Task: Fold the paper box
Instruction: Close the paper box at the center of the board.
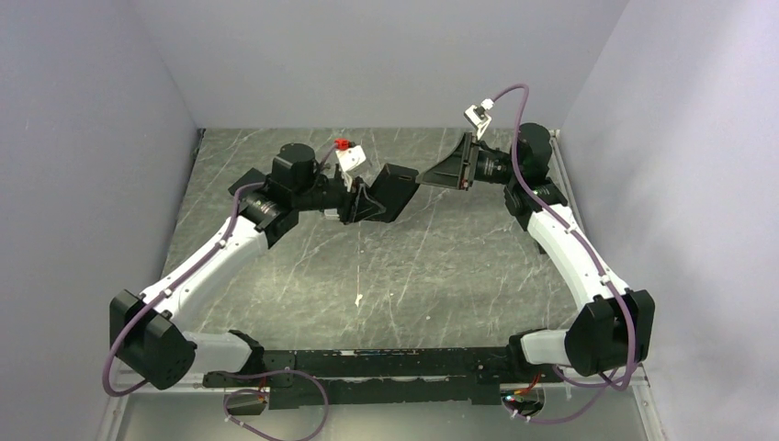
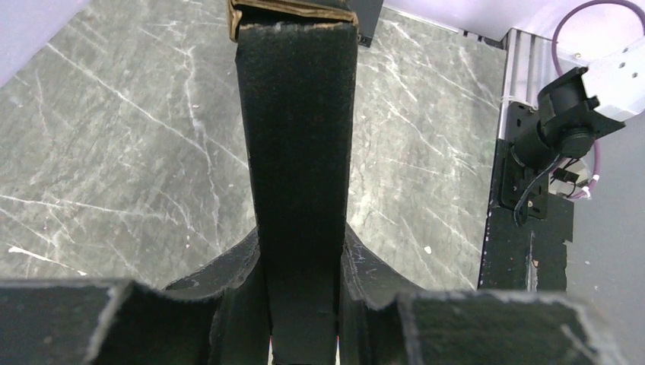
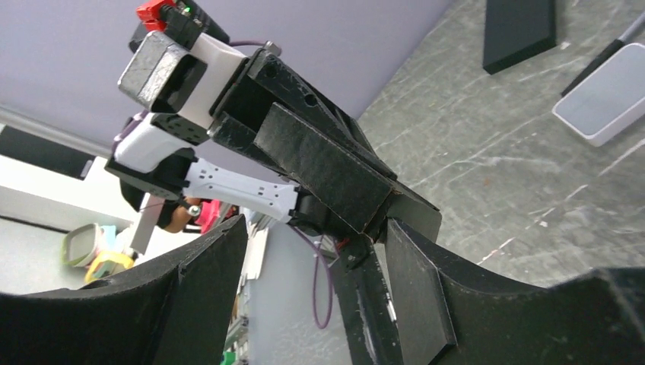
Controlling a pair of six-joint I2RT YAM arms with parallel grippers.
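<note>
The box (image 1: 397,188) is held in mid-air over the far part of the worktop (image 1: 413,276), between the two raised arms. The left fingers (image 2: 236,285) are narrow, clamped on one of its panels, which runs up between them. The right fingers (image 3: 190,296) stand wide apart at the box's other end, with a thin flap between them, close beside one finger.
</note>
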